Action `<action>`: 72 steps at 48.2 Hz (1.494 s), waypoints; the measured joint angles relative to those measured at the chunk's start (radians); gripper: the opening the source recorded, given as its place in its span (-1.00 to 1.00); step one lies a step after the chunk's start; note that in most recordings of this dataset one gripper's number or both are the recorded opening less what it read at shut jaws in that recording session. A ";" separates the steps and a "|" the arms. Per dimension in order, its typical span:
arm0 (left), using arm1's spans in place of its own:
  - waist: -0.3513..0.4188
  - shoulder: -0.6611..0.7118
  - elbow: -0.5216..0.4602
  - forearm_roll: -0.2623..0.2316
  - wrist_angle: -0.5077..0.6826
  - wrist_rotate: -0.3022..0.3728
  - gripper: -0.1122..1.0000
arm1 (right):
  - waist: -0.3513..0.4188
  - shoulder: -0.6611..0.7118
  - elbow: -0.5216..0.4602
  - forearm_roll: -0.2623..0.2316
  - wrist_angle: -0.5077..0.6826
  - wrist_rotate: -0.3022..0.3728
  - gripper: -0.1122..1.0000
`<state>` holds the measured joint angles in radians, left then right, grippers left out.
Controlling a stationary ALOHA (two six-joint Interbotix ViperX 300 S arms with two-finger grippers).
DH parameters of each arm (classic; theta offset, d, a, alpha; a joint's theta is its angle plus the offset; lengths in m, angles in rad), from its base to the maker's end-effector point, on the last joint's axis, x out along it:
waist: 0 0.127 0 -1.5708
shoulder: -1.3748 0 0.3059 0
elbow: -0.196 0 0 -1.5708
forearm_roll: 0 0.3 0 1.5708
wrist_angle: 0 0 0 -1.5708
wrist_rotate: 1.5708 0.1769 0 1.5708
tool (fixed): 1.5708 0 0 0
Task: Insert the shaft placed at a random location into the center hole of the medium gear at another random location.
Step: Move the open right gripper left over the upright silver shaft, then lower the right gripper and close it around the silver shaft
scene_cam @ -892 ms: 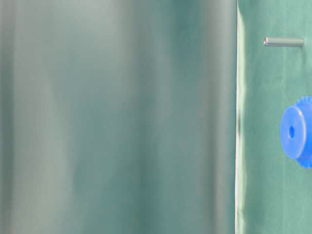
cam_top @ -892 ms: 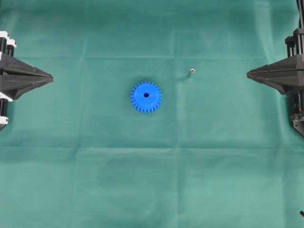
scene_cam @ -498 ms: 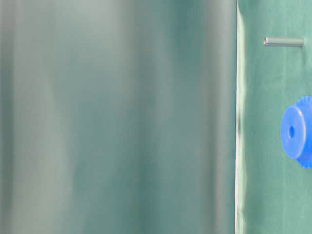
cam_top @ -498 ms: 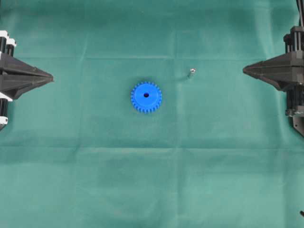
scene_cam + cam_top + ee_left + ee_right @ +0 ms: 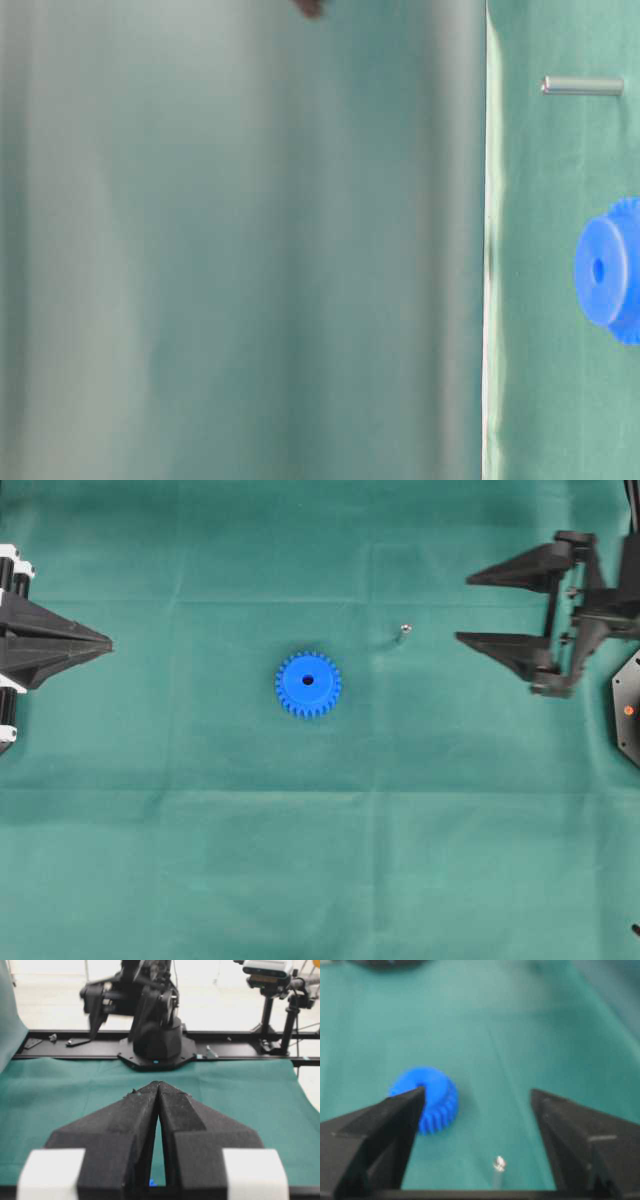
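Note:
The medium gear lies flat on the green cloth near the middle, its center hole facing up; it also shows in the right wrist view and the table-level view. The shaft stands on the cloth to the gear's upper right, a small silvery pin. My right gripper is open, its fingertips a short way right of the shaft, with nothing between them. My left gripper rests shut at the far left edge.
The green cloth covers the whole table. The right arm's black base stands at the far side in the left wrist view. A blurred green fold fills most of the table-level view.
My right gripper has opened wide from shut and moved left toward the shaft. The gear, the shaft and the left gripper have not moved.

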<state>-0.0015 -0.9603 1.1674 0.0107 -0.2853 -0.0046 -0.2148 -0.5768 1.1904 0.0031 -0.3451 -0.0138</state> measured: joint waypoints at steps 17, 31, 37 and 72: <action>-0.002 0.000 0.000 -0.002 0.000 0.000 -0.80 | -0.040 0.321 -0.025 0.000 -0.193 -0.002 0.73; 0.000 0.000 0.000 0.000 0.000 0.000 -0.80 | -0.052 0.505 -0.052 0.020 -0.272 -0.002 0.72; 0.000 0.000 0.000 0.000 -0.002 0.000 -0.80 | -0.055 0.571 -0.061 0.021 -0.314 0.000 0.72; 0.000 0.000 0.000 0.000 0.005 0.000 -0.80 | -0.055 0.635 -0.074 0.029 -0.351 -0.002 -0.55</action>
<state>-0.0015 -0.9603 1.1674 0.0107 -0.2807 -0.0046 -0.2700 0.0583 1.1167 0.0322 -0.6964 -0.0153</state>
